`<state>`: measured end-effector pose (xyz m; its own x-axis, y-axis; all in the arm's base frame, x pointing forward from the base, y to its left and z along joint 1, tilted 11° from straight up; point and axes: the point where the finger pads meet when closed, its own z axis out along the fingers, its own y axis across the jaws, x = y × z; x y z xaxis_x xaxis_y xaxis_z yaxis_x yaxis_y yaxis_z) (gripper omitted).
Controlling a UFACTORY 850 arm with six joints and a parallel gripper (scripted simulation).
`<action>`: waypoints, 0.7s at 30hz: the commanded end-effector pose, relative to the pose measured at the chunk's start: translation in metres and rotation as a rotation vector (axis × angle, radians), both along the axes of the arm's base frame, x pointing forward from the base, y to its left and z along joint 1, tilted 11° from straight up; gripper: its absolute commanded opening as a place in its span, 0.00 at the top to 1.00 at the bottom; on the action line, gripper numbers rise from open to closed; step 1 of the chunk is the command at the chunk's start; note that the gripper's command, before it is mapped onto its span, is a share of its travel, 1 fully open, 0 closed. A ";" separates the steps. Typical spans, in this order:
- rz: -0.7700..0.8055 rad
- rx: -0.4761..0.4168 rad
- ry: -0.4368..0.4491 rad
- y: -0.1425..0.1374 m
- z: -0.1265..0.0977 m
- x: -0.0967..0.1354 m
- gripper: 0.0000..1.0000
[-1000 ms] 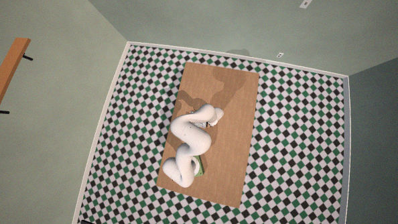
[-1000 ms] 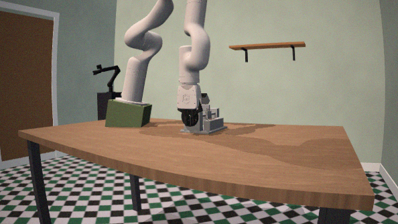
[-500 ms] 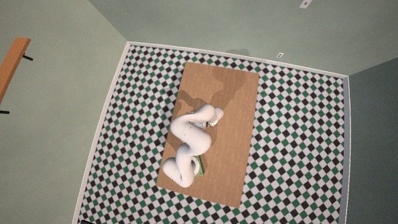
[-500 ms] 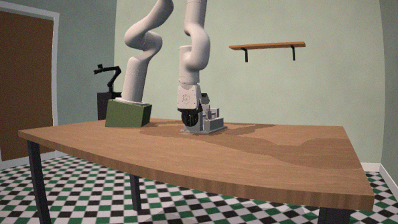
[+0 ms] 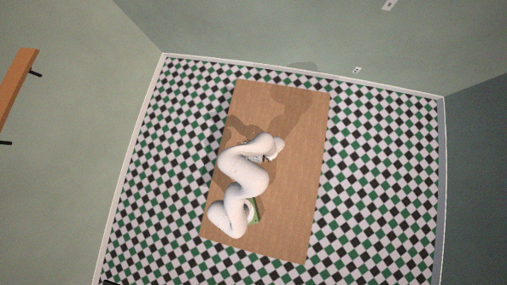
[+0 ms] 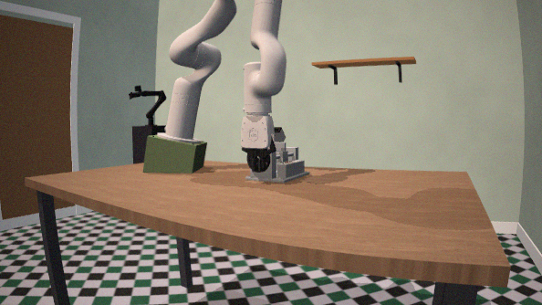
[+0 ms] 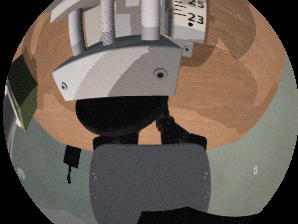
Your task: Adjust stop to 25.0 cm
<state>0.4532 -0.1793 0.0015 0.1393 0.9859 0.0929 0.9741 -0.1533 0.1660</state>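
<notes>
A small grey stop mechanism [image 6: 280, 166] stands on the wooden table. It has a black handwheel [image 6: 258, 156] on its near end. In the wrist view the handwheel [image 7: 123, 115] is a dark disc below the grey end plate [image 7: 120, 72], with two rods and a screw behind it. A white scale [image 7: 189, 3] at the upper right shows the numbers 25 and 23. My gripper [image 6: 259, 159] points down from the arm and is shut on the handwheel. Its fingers sit around the wheel. In the top view the arm hides the mechanism [image 5: 256, 157].
The arm's green base block [image 6: 174, 156] stands on the table to the left of the mechanism. A wall shelf [image 6: 364, 62] hangs behind. A dark stand with a black arm [image 6: 148, 116] is behind the table at the left.
</notes>
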 end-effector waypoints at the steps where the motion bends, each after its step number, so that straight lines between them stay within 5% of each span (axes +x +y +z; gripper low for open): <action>1: 0.000 0.000 0.001 0.000 0.000 0.000 0.94; 21: 0.000 0.000 0.001 0.000 -0.002 -0.001 0.94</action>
<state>0.4526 -0.1791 -0.0002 0.1392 0.9859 0.0931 0.9742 -0.1532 0.1659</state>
